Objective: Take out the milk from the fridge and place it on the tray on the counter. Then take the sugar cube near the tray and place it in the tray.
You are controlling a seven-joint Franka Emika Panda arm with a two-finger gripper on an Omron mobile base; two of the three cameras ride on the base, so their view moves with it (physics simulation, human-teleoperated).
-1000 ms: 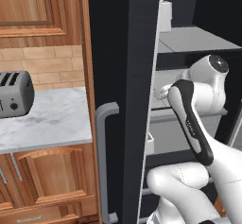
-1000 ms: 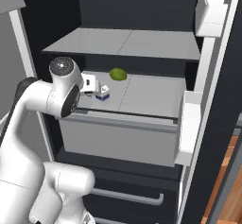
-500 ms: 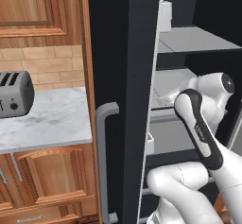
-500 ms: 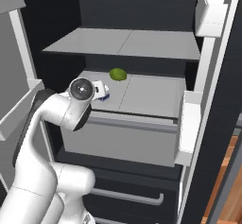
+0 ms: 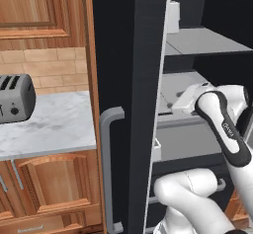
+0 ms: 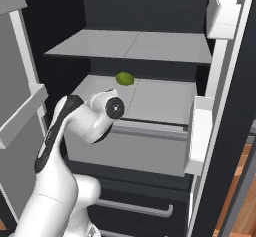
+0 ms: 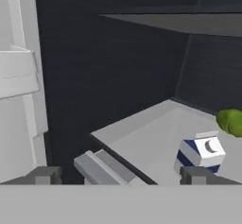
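Flat rendered light, dark fridge cavity

We saw even, glare-free light on the veined white-grey marble counter (image 5: 54, 124); the tall black fridge's (image 5: 123, 55) interior was dim behind pale grey shelves (image 6: 135, 46). The hand view was soft and blocky, blurring the small white-and-blue milk carton (image 7: 201, 154).

A brown wooden wall cabinet (image 5: 34, 8) with a raised panel door is hanging at upper left of the left base view. Below it a tan tile backsplash (image 5: 49, 70) is running along the wall. A grey two-slot toaster (image 5: 15, 98) is sitting at the back left of the white-grey veined worktop (image 5: 59, 124). Brown wooden base cabinets (image 5: 54, 183) with arched panel doors and thin grey bar pulls are standing under the worktop's front edge. Wood-tone flooring (image 6: 245, 181) is showing at lower right of the right base view. Light is falling evenly, casting no hard shadows.
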